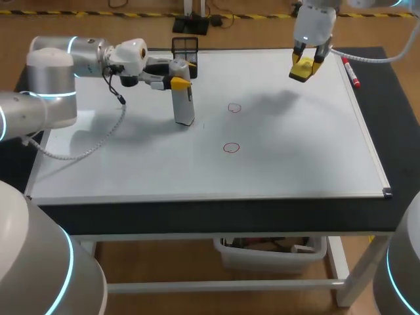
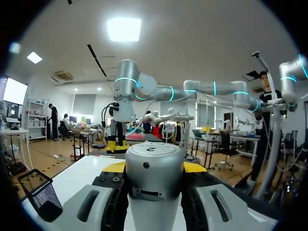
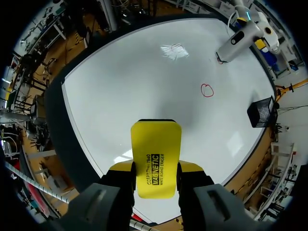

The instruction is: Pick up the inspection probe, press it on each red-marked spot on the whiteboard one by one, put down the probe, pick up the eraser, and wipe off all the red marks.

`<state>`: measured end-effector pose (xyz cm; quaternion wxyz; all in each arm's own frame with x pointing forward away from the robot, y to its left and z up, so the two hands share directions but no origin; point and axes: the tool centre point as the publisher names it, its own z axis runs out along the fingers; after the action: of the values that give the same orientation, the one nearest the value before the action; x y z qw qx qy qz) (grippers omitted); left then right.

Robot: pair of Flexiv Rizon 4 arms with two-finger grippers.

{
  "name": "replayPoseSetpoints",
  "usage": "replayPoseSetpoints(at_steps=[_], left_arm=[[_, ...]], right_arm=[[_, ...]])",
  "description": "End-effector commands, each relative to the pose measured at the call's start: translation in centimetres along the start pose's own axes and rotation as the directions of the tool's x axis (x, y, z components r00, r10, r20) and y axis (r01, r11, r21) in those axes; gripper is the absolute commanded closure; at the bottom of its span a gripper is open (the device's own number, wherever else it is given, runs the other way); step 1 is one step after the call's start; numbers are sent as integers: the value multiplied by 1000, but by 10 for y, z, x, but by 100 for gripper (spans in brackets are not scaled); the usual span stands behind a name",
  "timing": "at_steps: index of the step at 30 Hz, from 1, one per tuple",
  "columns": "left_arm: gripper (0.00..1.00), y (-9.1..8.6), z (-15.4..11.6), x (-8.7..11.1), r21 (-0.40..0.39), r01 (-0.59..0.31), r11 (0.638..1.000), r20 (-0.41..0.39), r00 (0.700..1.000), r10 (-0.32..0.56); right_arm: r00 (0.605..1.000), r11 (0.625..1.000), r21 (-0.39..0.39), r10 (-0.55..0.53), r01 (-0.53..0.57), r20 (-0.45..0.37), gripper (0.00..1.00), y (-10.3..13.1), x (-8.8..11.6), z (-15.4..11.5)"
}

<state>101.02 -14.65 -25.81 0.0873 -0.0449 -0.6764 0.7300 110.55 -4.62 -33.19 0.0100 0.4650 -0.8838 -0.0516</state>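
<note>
My left jaws clamp the probe (image 1: 184, 105) upright, perhaps touching the whiteboard (image 1: 295, 151). My right jaws clamp the eraser (image 1: 302, 69) for wiping.

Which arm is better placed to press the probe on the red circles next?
Left. The left gripper is shut on the probe, which stands upright beside the red circles. The right gripper holds the eraser farther off.
</note>
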Motion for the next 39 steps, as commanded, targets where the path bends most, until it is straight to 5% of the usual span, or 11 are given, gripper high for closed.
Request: replayPoseSetpoints(at_steps=[1, 39], left_arm=[[100, 1, 0, -4, 1, 3, 1000, -10, 1000, -3], [100, 10, 3, -7, -14, 17, 1000, -24, 1000, -18]], right_arm=[[1000, 1000, 2, -2, 2, -4, 100, 0, 1, -2], [1000, 1000, 2, -2, 2, -4, 100, 0, 1, -2]])
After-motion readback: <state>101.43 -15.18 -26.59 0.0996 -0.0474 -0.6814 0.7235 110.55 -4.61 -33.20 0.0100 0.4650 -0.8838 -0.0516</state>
